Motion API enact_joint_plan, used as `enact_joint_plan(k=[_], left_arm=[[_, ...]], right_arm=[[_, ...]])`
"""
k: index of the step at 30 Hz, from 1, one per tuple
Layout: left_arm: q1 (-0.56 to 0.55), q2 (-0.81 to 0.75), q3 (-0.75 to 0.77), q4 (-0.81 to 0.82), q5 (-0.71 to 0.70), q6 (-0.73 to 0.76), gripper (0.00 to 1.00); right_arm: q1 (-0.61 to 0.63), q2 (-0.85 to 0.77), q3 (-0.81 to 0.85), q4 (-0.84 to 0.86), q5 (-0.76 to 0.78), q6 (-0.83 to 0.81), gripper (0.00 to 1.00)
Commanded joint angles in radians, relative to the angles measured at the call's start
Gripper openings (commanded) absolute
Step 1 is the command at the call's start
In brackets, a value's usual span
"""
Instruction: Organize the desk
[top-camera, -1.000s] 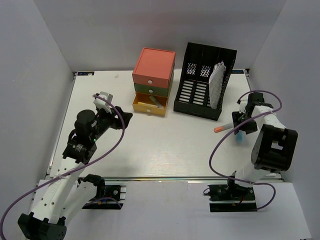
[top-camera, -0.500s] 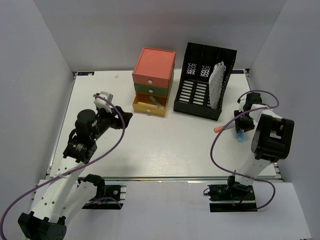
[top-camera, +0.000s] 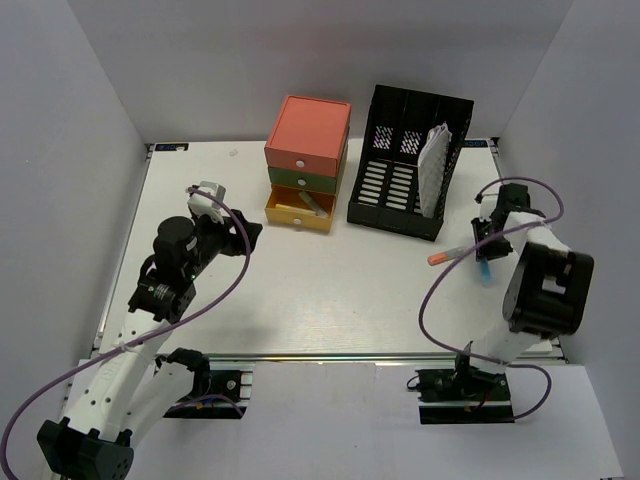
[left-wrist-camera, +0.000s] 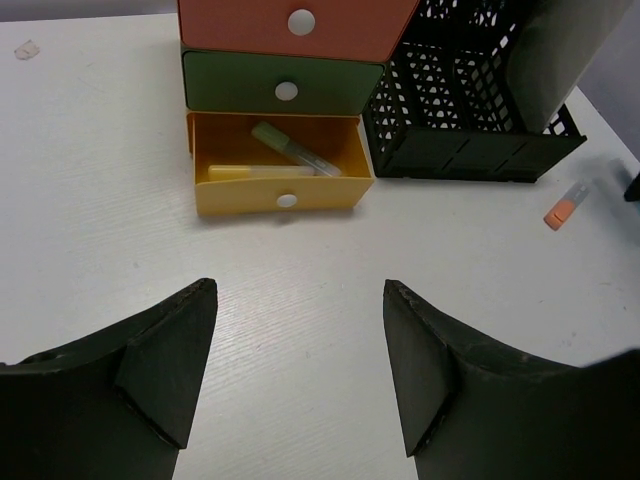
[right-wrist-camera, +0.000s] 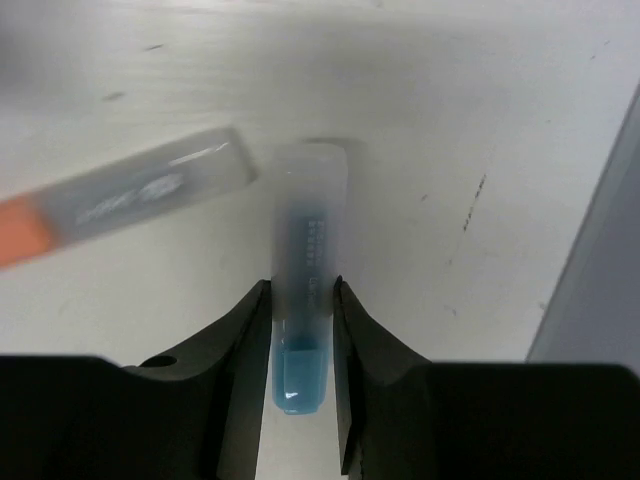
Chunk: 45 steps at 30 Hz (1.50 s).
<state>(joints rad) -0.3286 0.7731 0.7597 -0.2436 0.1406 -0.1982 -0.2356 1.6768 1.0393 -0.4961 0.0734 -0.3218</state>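
The white desk carries a blue-capped highlighter lying at its right side. My right gripper points down over it, both fingers pressed against the pen's sides, so it is shut on it. An orange-capped highlighter lies just left of it, seen from above. My left gripper hangs open over bare desk at the left, a short way in front of the open yellow drawer, nothing between its fingers.
A three-drawer orange, green and yellow box stands at the back; its yellow drawer holds a green pen and a yellow one. A black file rack with a white sheaf stands right of it.
My right gripper has closed from wide open onto the blue highlighter and shifted slightly. The left arm has hardly moved.
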Motion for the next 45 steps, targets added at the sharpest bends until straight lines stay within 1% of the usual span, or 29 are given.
enact_joint_plan(k=[1, 2, 3, 4, 5, 6, 8, 9, 10, 11, 12, 14, 15, 17, 18, 19, 20, 22, 24, 26, 28, 29, 33, 35, 38, 41, 42, 44, 45], left_arm=[[0.003, -0.001, -0.011, -0.010, -0.032, 0.013, 0.77], [0.003, -0.001, -0.010, -0.010, -0.033, 0.013, 0.77], [0.003, -0.001, -0.008, -0.011, -0.032, 0.014, 0.77], [0.003, -0.001, -0.010, -0.011, -0.030, 0.014, 0.77], [0.003, -0.005, -0.008, -0.010, -0.032, 0.014, 0.77], [0.003, -0.008, -0.011, -0.010, -0.036, 0.016, 0.77], [0.003, -0.005, -0.014, -0.011, -0.050, 0.016, 0.77], [0.003, -0.005, -0.013, -0.013, -0.059, 0.019, 0.77], [0.003, -0.001, -0.014, -0.013, -0.071, 0.020, 0.77], [0.003, -0.001, -0.014, -0.017, -0.078, 0.020, 0.77], [0.003, 0.002, -0.013, -0.019, -0.084, 0.022, 0.77], [0.003, 0.005, -0.013, -0.020, -0.099, 0.025, 0.77], [0.003, 0.005, -0.014, -0.022, -0.108, 0.026, 0.77], [0.003, 0.009, -0.016, -0.022, -0.122, 0.031, 0.77], [0.003, 0.011, -0.014, -0.023, -0.127, 0.031, 0.77], [0.003, 0.012, -0.016, -0.025, -0.125, 0.032, 0.77], [0.003, 0.018, -0.016, -0.026, -0.125, 0.033, 0.77], [0.003, 0.025, -0.017, -0.028, -0.164, 0.036, 0.77], [0.003, 0.037, -0.014, -0.031, -0.179, 0.039, 0.77], [0.003, 0.045, -0.014, -0.036, -0.185, 0.040, 0.77], [0.003, 0.046, -0.016, -0.037, -0.199, 0.042, 0.77], [0.003, 0.048, -0.019, -0.037, -0.202, 0.043, 0.77], [0.003, 0.057, -0.020, -0.039, -0.219, 0.043, 0.77], [0.003, 0.060, -0.020, -0.039, -0.219, 0.045, 0.77], [0.003, 0.063, -0.020, -0.039, -0.219, 0.045, 0.77], [0.003, 0.064, -0.020, -0.040, -0.216, 0.048, 0.77], [0.003, 0.063, -0.020, -0.040, -0.217, 0.046, 0.77], [0.003, 0.061, -0.019, -0.039, -0.217, 0.048, 0.77], [0.003, 0.061, -0.020, -0.037, -0.216, 0.048, 0.77]], right_arm=[[-0.002, -0.208, 0.030, -0.074, -0.197, -0.115, 0.00], [-0.001, -0.277, 0.051, -0.144, -0.295, -0.240, 0.00], [0.018, -0.302, 0.063, -0.191, -0.469, -0.306, 0.00], [0.028, -0.324, 0.076, -0.253, -0.560, -0.400, 0.00], [0.057, -0.357, 0.083, -0.336, -0.642, -0.551, 0.00], [0.097, -0.373, 0.079, -0.351, -0.743, -0.603, 0.00], [0.174, -0.400, 0.039, -0.338, -0.800, -0.689, 0.00], [0.229, -0.401, 0.028, -0.294, -0.820, -0.692, 0.00], [0.310, -0.401, 0.022, -0.257, -0.814, -0.683, 0.00], [0.347, -0.381, 0.024, -0.227, -0.787, -0.657, 0.00], [0.446, -0.367, 0.033, -0.185, -0.770, -0.654, 0.00], [0.510, -0.306, 0.065, -0.147, -0.732, -0.631, 0.00], [0.577, -0.278, 0.121, -0.134, -0.709, -0.610, 0.00], [0.617, -0.215, 0.187, -0.101, -0.649, -0.568, 0.00], [0.662, -0.206, 0.198, -0.067, -0.617, -0.556, 0.00], [0.700, -0.187, 0.206, 0.017, -0.586, -0.542, 0.00], [0.737, -0.174, 0.220, 0.052, -0.528, -0.528, 0.00], [0.795, -0.109, 0.304, 0.097, -0.479, -0.501, 0.00], [0.818, -0.050, 0.407, 0.111, -0.411, -0.482, 0.00], [0.861, 0.032, 0.459, 0.148, -0.347, -0.476, 0.00], [0.887, 0.098, 0.514, 0.183, -0.322, -0.468, 0.00], [0.897, 0.119, 0.531, 0.242, -0.305, -0.459, 0.00], [0.933, 0.214, 0.613, 0.353, -0.245, -0.428, 0.00], [0.950, 0.267, 0.648, 0.414, -0.186, -0.419, 0.00], [0.961, 0.328, 0.689, 0.433, -0.132, -0.428, 0.00], [0.967, 0.366, 0.689, 0.452, -0.098, -0.439, 0.15], [0.966, 0.379, 0.693, 0.441, -0.093, -0.439, 0.26], [0.964, 0.382, 0.688, 0.423, -0.109, -0.432, 0.36], [0.963, 0.371, 0.686, 0.398, -0.125, -0.424, 0.47]])
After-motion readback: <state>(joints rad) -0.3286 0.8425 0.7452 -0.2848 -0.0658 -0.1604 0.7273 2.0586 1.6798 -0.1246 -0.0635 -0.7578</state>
